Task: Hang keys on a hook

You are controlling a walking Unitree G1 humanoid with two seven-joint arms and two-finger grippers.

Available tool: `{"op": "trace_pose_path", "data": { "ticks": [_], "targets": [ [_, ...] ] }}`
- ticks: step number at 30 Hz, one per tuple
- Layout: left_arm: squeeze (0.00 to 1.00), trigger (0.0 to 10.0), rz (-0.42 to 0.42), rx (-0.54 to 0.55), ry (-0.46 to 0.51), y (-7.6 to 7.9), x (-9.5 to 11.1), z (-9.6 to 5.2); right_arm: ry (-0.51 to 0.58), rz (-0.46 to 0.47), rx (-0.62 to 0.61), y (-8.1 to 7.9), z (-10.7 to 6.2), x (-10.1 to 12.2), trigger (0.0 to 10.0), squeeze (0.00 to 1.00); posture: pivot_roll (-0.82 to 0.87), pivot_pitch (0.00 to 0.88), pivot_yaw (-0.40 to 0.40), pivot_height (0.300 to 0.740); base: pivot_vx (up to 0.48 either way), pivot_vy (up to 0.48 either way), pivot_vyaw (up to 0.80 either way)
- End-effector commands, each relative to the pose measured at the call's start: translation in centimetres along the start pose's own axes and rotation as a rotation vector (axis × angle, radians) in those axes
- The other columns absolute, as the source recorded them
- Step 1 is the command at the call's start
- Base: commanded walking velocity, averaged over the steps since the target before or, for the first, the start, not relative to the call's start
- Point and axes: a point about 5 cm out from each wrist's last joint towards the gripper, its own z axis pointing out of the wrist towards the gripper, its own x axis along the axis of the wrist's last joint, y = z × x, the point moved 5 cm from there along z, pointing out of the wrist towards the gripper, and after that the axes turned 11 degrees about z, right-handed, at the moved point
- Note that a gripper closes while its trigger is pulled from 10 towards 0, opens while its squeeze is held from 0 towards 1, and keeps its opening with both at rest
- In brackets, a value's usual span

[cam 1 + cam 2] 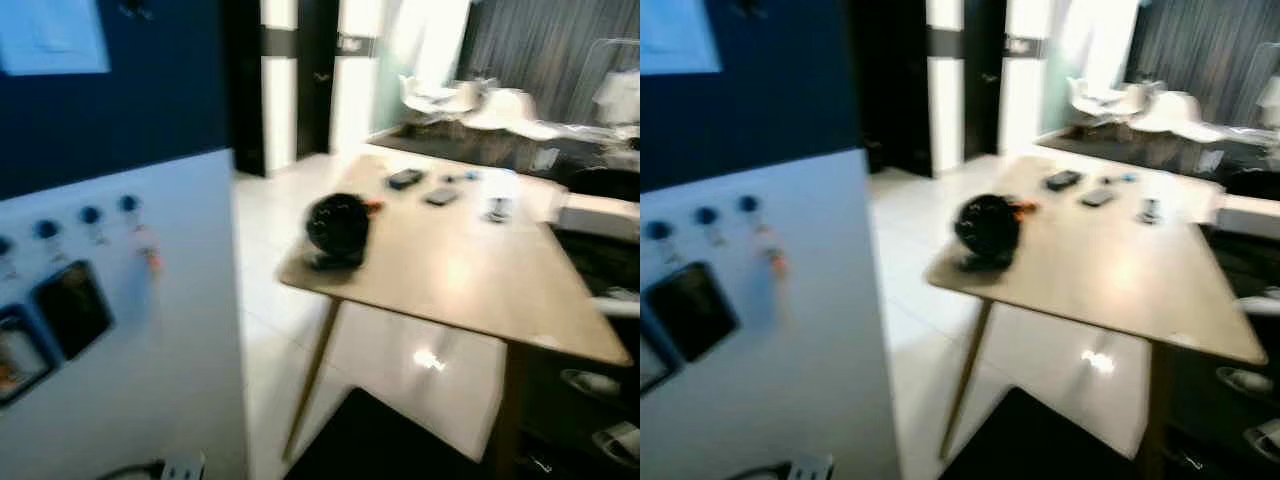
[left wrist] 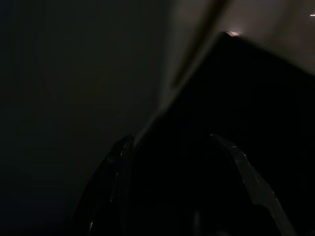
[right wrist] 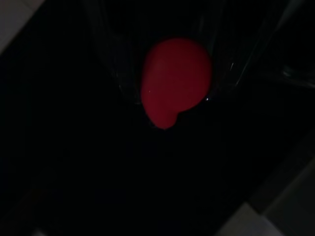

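Keys, judged by the red fob (image 3: 174, 81) pinched between the right gripper (image 3: 170, 73) fingers, low and out of the head views, with blue hooks (image 1: 90, 215) on the white panel (image 1: 150, 350) far left, nearer the left gripper (image 2: 179, 162), fingers apart, dark.
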Motion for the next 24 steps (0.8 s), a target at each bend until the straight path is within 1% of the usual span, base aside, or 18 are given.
{"op": "trace_pose_path", "data": {
  "ticks": [1,12,24],
  "targets": [
    [0.0,10.0,0.016,-0.013,-0.005,0.14,-0.04,0.03,0.008,-0.002,0.011,-0.3,0.04,0.13,10.0,0.0,0.1,0.018,-0.05,0.74,0.0,0.0,0.8],
    [0.0,10.0,0.018,-0.024,-0.01,0.19,-0.28,-0.12,0.001,-0.008,0.017,-0.47,0.03,-0.06,10.0,0.0,0.1,0.026,-0.053,0.74,0.0,0.0,0.8],
    [0.0,10.0,-0.003,-0.039,-0.023,0.37,-0.5,-0.14,-0.004,-0.005,0.024,-0.8,0.07,-0.17,10.0,0.0,0.1,0.031,-0.051,0.74,0.0,0.0,0.8]
  ]
}}
